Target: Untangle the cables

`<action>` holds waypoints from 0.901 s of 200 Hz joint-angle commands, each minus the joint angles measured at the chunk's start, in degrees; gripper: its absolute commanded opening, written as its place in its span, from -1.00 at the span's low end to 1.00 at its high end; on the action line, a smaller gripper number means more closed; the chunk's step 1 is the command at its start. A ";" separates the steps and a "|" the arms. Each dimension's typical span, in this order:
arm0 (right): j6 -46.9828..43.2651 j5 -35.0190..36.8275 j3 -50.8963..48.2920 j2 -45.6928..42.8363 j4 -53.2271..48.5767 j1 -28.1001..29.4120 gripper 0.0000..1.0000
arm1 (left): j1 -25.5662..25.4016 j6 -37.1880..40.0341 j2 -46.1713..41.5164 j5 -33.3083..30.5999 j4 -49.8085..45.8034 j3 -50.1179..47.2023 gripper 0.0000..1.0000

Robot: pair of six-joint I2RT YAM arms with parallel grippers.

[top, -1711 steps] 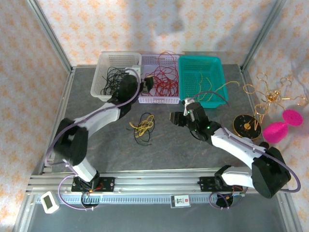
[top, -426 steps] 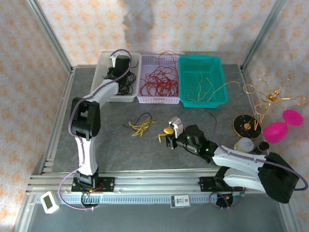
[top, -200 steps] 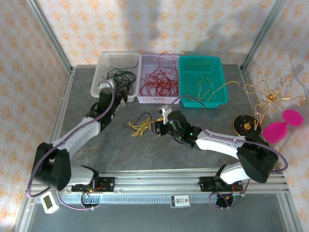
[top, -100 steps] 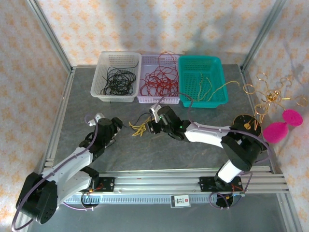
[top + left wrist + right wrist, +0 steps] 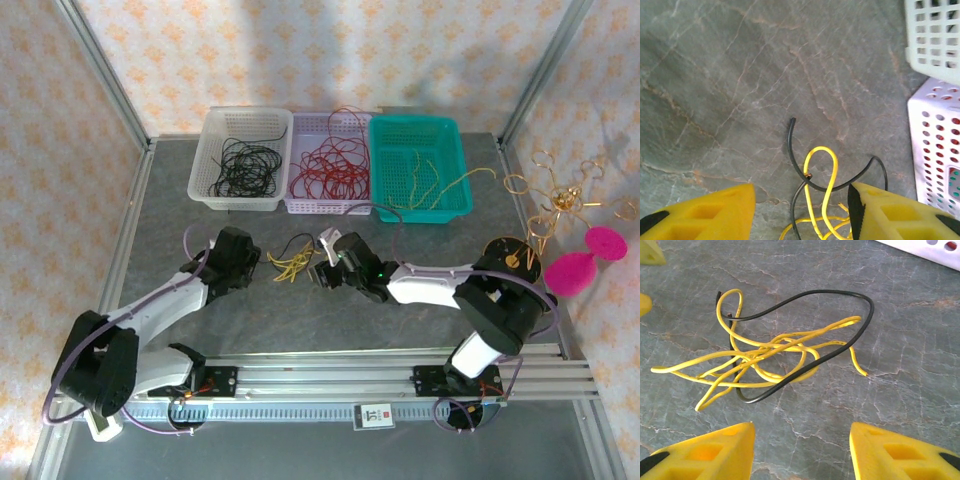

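Observation:
A small tangle of yellow and black cables point(image 5: 293, 262) lies on the grey table in front of the baskets. My left gripper point(image 5: 261, 269) sits just left of it, and my right gripper point(image 5: 319, 270) just right of it. In the left wrist view the left gripper point(image 5: 801, 212) is open, and a yellow loop point(image 5: 821, 170) and a black wire point(image 5: 796, 150) lie on the table between its yellow fingers point(image 5: 705, 215), untouched. In the right wrist view the right gripper point(image 5: 801, 452) is open over bare table, with the cables point(image 5: 775, 357) lying just ahead of it.
Three baskets line the back: a white one point(image 5: 208, 160) with black wires, a lilac one point(image 5: 326, 207) with red wires, a teal one point(image 5: 458, 170) with yellow wires. A gold wire ornament point(image 5: 558, 200), a black disc point(image 5: 510, 258) and pink objects point(image 5: 585, 265) stand at the right.
The left arm came down from beside the white basket and its gripper now sits at the tangle's left side. The right gripper shifted slightly beside the tangle's right side.

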 commanded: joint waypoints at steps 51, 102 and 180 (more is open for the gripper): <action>0.06 1.92 -2.01 -3.19 3.83 -0.24 0.06 | -1.04 -6.13 9.26 2.77 -3.93 5.76 0.00; 0.12 2.36 -2.23 -3.32 3.63 -0.26 0.06 | -1.13 -7.88 15.85 2.14 -9.77 11.04 -0.19; 0.07 2.26 -1.97 -2.63 3.53 -0.25 0.07 | -1.40 -9.73 21.98 3.11 -9.99 13.67 -0.17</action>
